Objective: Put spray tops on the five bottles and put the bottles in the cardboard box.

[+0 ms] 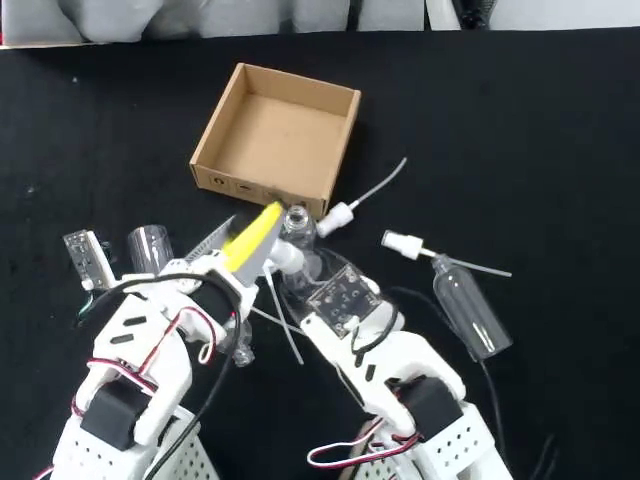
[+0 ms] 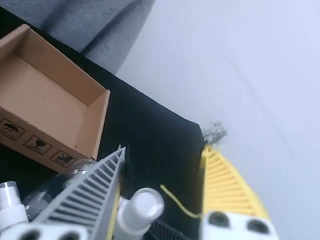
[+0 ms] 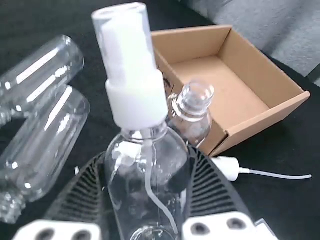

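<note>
My right gripper [image 3: 145, 200] is shut on a clear bottle [image 3: 145, 170] that carries a white spray top [image 3: 131, 75], its dip tube inside the bottle. In the high view this bottle [image 1: 312, 268] sits just in front of the cardboard box [image 1: 222, 150], which holds nothing. My left gripper [image 2: 160, 200] is open, grey finger and yellow finger [image 1: 252, 238] apart, with a white spray top [image 2: 142, 209] between them close to the grey one. A second bottle [image 3: 192, 112] without a top stands against the box's front wall [image 3: 260, 120].
Two loose spray tops [image 1: 338, 216] [image 1: 404, 243] lie right of the box front, tubes trailing. One bare bottle [image 1: 470, 306] lies at the right, another [image 1: 148, 248] at the left. Two bare bottles [image 3: 42, 75] [image 3: 45, 137] lie side by side in the right wrist view.
</note>
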Robot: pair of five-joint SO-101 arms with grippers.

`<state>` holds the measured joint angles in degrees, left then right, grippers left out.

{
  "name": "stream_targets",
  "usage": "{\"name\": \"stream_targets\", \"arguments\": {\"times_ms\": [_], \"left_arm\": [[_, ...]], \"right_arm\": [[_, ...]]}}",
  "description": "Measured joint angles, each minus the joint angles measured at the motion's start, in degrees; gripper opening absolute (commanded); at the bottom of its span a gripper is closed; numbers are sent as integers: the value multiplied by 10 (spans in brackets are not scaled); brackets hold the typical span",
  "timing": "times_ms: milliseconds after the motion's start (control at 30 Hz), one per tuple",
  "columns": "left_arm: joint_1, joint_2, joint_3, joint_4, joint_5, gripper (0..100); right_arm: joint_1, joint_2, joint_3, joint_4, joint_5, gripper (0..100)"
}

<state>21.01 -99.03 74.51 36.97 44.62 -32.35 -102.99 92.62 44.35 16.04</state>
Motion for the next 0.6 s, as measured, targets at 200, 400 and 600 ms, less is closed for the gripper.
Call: {"name": "stream_targets", "arguments": {"times_ms": [200, 400, 600], "left_arm": [[-19, 0, 0, 0, 0, 223], [-51, 1, 0, 0, 0, 223], [-127, 1, 2, 0, 0, 223]], "right_arm": [[0, 0, -11, 0, -18, 18], [0, 0, -11, -1, -20, 18], [0, 0, -11, -2, -20, 18]]}}
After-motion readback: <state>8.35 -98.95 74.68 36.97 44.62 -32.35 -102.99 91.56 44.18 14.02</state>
